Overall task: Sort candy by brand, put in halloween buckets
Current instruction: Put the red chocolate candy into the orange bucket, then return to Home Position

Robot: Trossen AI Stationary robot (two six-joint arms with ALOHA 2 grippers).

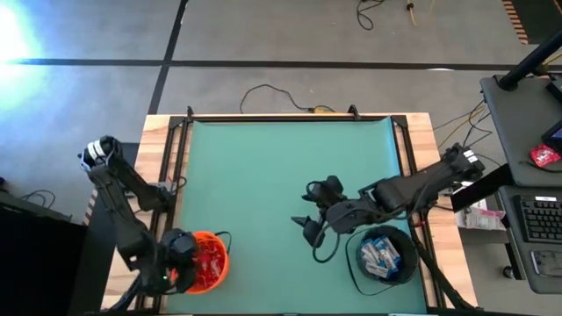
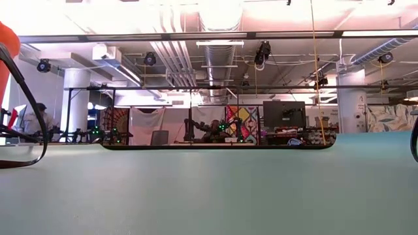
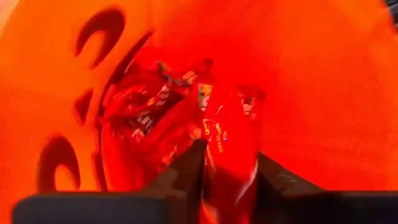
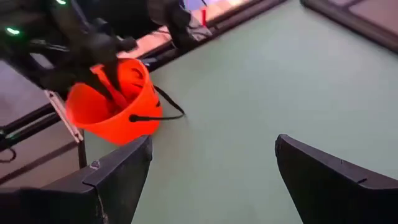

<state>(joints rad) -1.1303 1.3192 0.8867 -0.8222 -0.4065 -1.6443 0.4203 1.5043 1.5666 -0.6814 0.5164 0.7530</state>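
Observation:
The orange bucket [image 1: 211, 261] stands at the table's near left corner with several red-wrapped candies [image 3: 146, 109] inside. My left gripper [image 3: 227, 155] reaches into it from above, shut on one red candy. The black bucket [image 1: 383, 255] stands near the near right corner and holds several blue-and-white candies [image 1: 380, 256]. My right gripper [image 1: 309, 226] hovers just left of the black bucket, open and empty [image 4: 214, 146]. From the right wrist view the orange bucket [image 4: 112, 102] shows with the left arm's fingers inside it. My left gripper pinches a red candy wrapper [image 3: 225, 146] between its two fingers [image 3: 186, 168], coming from above into the orange bucket. The wrapper stands on edge between the fingers, its far end among the other red candies. Whether it rests on them cannot be told.
Green mat [image 1: 281, 175] covers the table between the buckets. The orange bucket's wire handle [image 4: 168, 102] lies on the mat beside it. Wooden table edges [image 1: 421, 140] frame the mat. A desk with a keyboard [image 1: 536, 219] stands off to the right.

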